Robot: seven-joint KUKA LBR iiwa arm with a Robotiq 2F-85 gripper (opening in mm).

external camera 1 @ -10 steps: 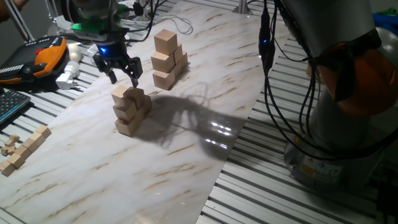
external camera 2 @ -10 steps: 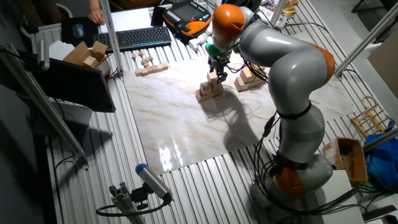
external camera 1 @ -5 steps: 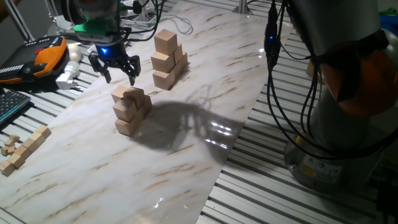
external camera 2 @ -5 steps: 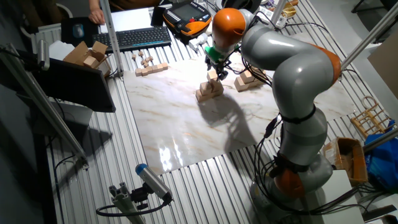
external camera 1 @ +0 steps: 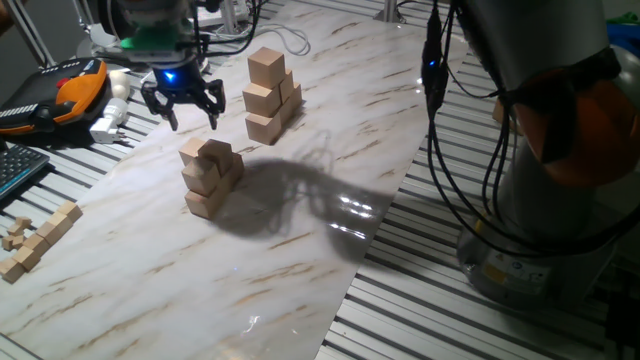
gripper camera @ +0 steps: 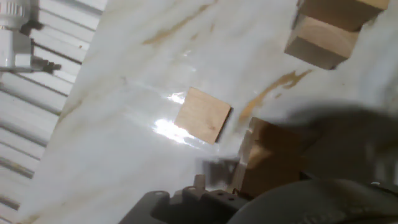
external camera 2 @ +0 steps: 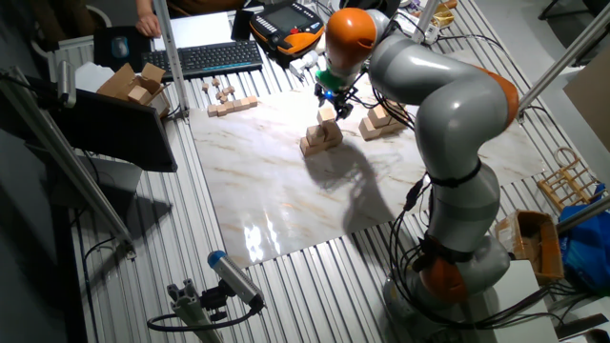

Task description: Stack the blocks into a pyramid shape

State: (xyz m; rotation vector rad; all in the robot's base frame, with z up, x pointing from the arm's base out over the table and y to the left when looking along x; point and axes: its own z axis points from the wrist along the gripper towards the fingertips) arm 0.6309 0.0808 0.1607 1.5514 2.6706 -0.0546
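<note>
The black two-finger claw [external camera 1: 184, 102] hangs in the air with its fingers spread wide and nothing between them, a blue light glowing just above it. Below and a little in front of it stands a small heap of plain light tan wooden cubes [external camera 1: 208, 176], square-edged and all alike: some sit on the white marbled tabletop [external camera 1: 300, 250] and others ride on top, stepped up to two cubes side by side, with a single cube on the tabletop behind the heap. The claw is clear of those top cubes, not touching them.

Off to the claw's side, nearer the far edge of the table, a second, taller heap of the same tan cubes [external camera 1: 270, 94] rises in steps, one cube crowning it.

From the other fixed view, the nearer heap [external camera 2: 322, 135] sits right under the claw [external camera 2: 335, 95], with the other heap [external camera 2: 379, 121] just beyond.

The hand view is blurred; it shows one flat tan cube face [gripper camera: 203, 114] on the glossy marble and more cube edges [gripper camera: 323, 37] towards the corner.
</note>
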